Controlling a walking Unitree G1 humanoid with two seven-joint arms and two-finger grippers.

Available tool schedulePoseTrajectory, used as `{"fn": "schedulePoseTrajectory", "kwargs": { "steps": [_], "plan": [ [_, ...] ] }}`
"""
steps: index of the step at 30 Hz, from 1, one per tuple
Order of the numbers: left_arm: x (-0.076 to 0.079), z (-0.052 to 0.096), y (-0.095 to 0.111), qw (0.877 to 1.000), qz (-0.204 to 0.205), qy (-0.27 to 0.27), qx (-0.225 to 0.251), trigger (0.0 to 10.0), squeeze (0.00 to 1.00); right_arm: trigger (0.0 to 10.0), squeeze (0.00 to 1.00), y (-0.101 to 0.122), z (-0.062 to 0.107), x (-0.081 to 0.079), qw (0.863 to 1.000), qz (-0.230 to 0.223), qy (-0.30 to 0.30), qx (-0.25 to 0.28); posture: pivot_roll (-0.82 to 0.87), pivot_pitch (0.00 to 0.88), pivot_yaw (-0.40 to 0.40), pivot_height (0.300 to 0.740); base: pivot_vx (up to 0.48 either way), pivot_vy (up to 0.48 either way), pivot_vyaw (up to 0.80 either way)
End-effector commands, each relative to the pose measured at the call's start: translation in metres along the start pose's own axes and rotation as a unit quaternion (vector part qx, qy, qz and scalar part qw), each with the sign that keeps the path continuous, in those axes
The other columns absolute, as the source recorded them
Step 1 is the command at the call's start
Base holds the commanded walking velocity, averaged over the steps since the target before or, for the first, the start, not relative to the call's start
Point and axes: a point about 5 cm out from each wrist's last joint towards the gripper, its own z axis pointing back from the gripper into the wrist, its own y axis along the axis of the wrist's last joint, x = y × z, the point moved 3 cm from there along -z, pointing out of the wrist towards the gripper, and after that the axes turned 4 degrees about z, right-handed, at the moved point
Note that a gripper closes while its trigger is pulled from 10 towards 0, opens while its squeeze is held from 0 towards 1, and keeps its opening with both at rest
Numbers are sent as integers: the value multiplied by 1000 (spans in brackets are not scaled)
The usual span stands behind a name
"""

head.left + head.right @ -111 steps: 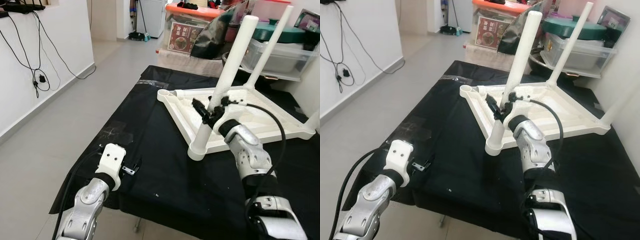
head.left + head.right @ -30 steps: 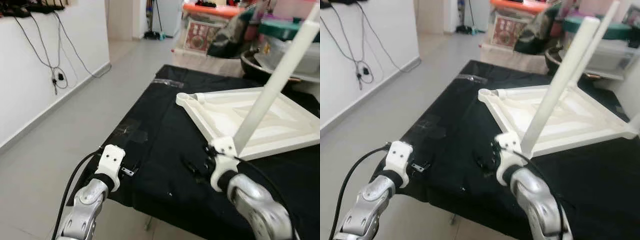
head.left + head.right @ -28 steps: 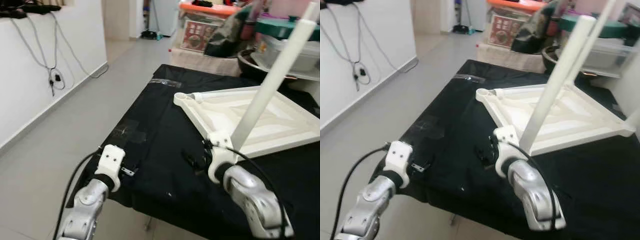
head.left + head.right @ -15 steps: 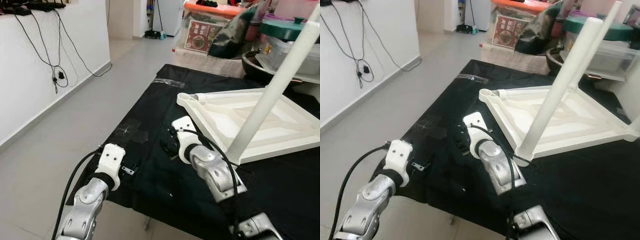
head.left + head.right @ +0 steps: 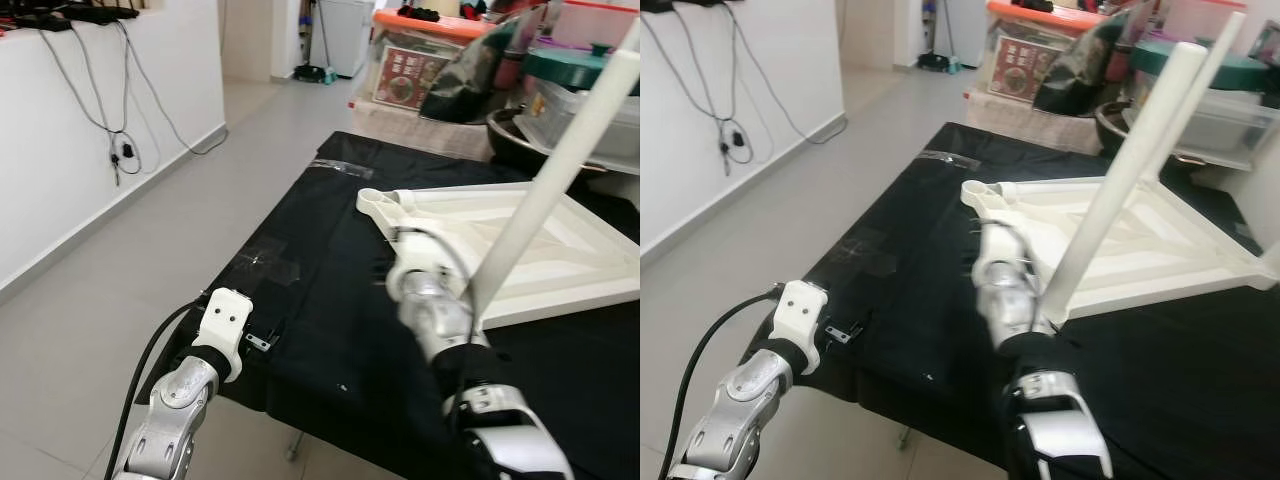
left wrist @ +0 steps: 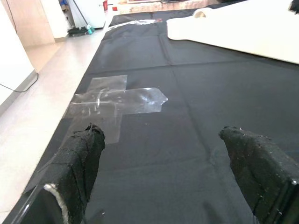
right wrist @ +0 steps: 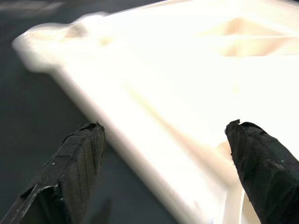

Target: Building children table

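An upturned white tabletop [image 5: 585, 245] lies on the black-covered table [image 5: 330, 300]. A white leg [image 5: 560, 165] stands up from its near corner, and a thinner second leg [image 5: 1217, 48] rises further back. The corner socket [image 5: 376, 199] nearest the wall holds nothing. My right arm [image 5: 430, 300], blurred, reaches over the tabletop's near edge beside the first leg. In the right wrist view the right gripper [image 7: 164, 127] is open, facing the tabletop's ribbed underside [image 7: 187, 74]. The left gripper [image 6: 163, 133] is open, low over the cloth at the table's near left corner.
Clear tape [image 6: 117, 100] is stuck on the cloth ahead of the left gripper. Storage boxes [image 5: 420, 60] and a green-lidded pot [image 5: 580, 70] crowd the far side. A white wall with hanging cables [image 5: 110, 150] and bare floor [image 5: 120, 290] lie to the left.
My right arm has left the near leg, dropped to the cloth beside the tabletop, then swung back to the tabletop's edge. The left arm has stayed put.
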Motion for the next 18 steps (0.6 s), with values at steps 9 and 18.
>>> {"fn": "schedulePoseTrajectory", "kwargs": {
  "steps": [9,18],
  "plan": [
    [4,4,-5,1000,3,-5,-10,10000,0,10000,0,-10,-17,158,962,-58,-266,-1,81,0,-112,740,0,0,0],
    [3,6,-6,1000,4,-5,-12,10000,0,10000,0,-2,6,302,911,-50,-409,21,60,0,-97,740,0,0,0]
  ]
}}
